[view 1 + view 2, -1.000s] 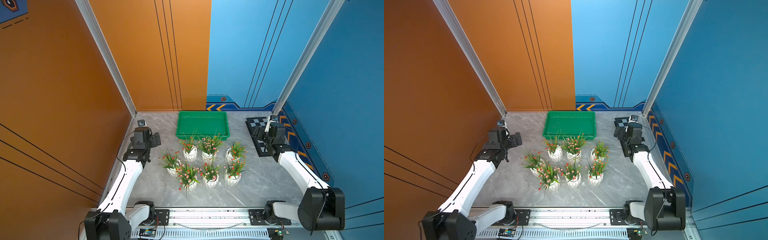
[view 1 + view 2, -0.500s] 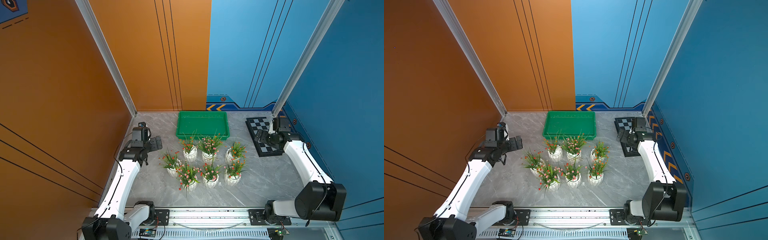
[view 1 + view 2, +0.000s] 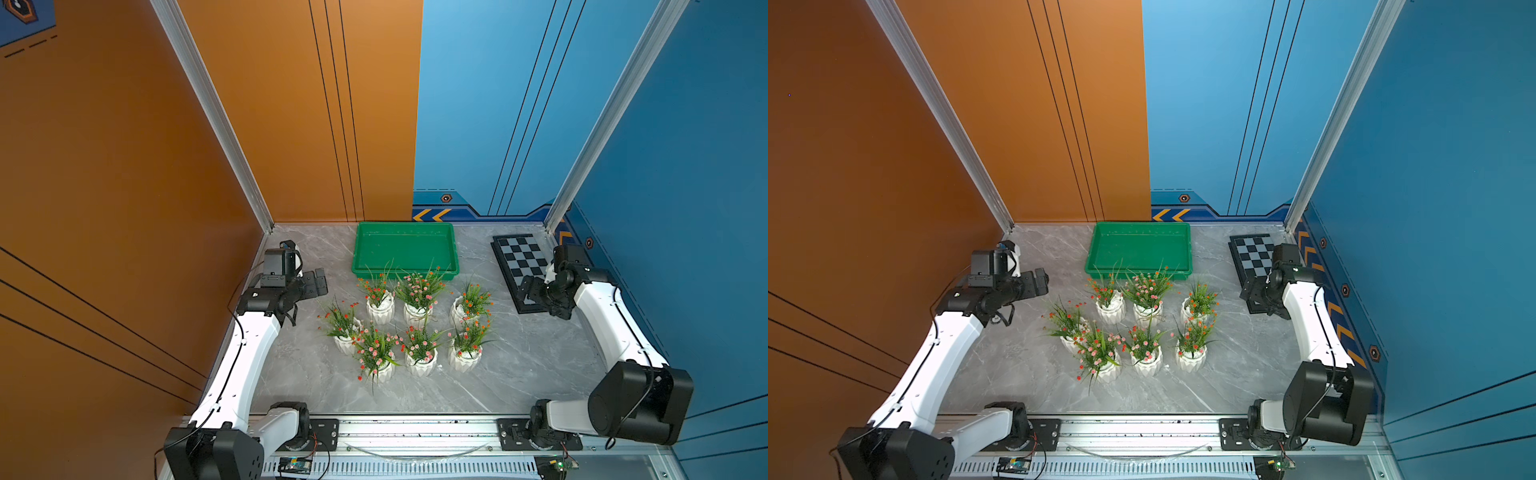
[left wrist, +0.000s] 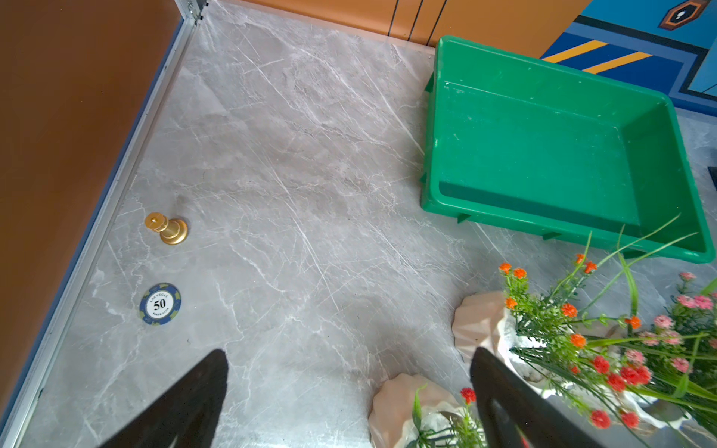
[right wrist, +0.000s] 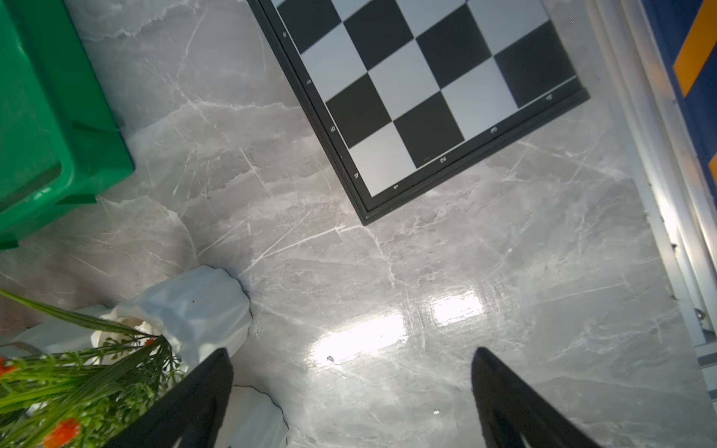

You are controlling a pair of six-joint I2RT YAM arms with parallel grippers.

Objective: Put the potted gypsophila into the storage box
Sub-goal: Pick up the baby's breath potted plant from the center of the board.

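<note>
step in hand: the very start, as i judge it. all seven pots of the potted gypsophila [image 3: 417, 291] stand on the surface [image 3: 523, 357], and the storage box [image 3: 403, 247] is bare inside.
left claw: my left claw [image 3: 316, 282] is spread wide and empty, hovering on the orange-wall side of the cluster, near the outermost pot [image 3: 343, 330].
right claw: my right claw [image 3: 530, 293] is also spread and empty, over the near edge of the chequered board [image 3: 521, 257], apart from the pots.
where the pots are: in two rows just in front of the box's near rim; in both top views the back-row sprigs overlap that rim.
next move: take an outer pot first, i think. grip the ribbed white body under the sprigs, lift it clear of the low rim, and set it deep in the box so later pots have room.
edges: the pots crowd together with foliage tangled, so only the outer ones offer free flanks. the box's far rim sits close to the back wall.
open room: there is bare surface on my left, holding only a gold chess piece [image 4: 168, 229] and a poker chip [image 4: 160, 303] by the wall. a clear strip lies between the pots and the board.
</note>
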